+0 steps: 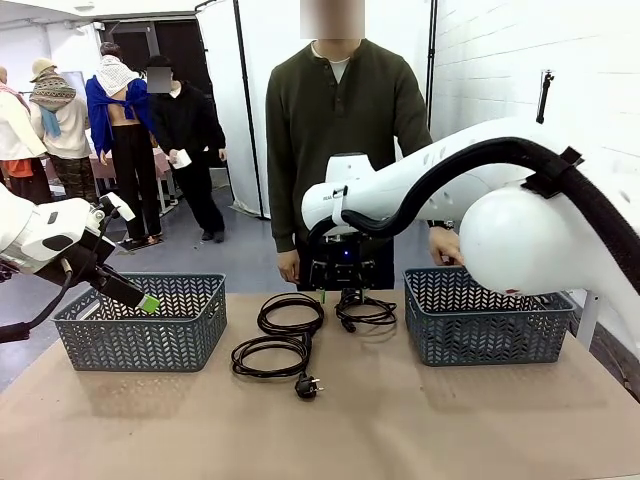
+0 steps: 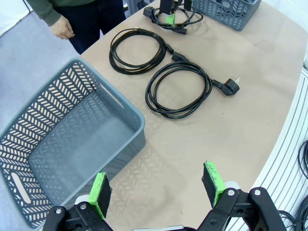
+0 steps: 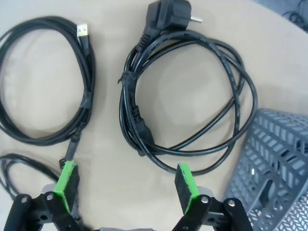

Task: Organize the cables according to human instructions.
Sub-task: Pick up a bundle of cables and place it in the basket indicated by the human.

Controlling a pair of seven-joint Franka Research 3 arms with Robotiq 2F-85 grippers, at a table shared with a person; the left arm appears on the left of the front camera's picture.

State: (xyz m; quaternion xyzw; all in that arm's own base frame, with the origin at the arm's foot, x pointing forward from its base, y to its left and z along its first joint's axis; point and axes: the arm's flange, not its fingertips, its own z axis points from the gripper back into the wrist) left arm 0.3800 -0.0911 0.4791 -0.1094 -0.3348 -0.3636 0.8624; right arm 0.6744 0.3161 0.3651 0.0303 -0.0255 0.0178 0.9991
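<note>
Three coiled black cables lie mid-table: one at the far centre [image 1: 290,331], one nearer with a round plug [image 1: 308,386], one to the right [image 1: 370,322]. My right gripper [image 1: 340,292] hangs open just above the right-hand coil. In the right wrist view, that gripper [image 3: 126,182] has its green pads either side of the coil's near edge [image 3: 128,103], and a USB-ended cable [image 3: 89,96] lies to the left. My left gripper [image 1: 140,298] hovers open and empty over the table in front of the left basket [image 1: 140,340]. In the left wrist view, the left gripper [image 2: 156,188] looks down beside that basket [image 2: 137,127]. The human [image 1: 335,130] stands at the far side.
A second grey basket [image 1: 490,330] stands at the right, with the person's hand [image 1: 445,245] just behind it. In the left wrist view three coils [image 2: 148,94] [image 2: 137,71] lie beyond the left basket. The table's near half is bare brown surface.
</note>
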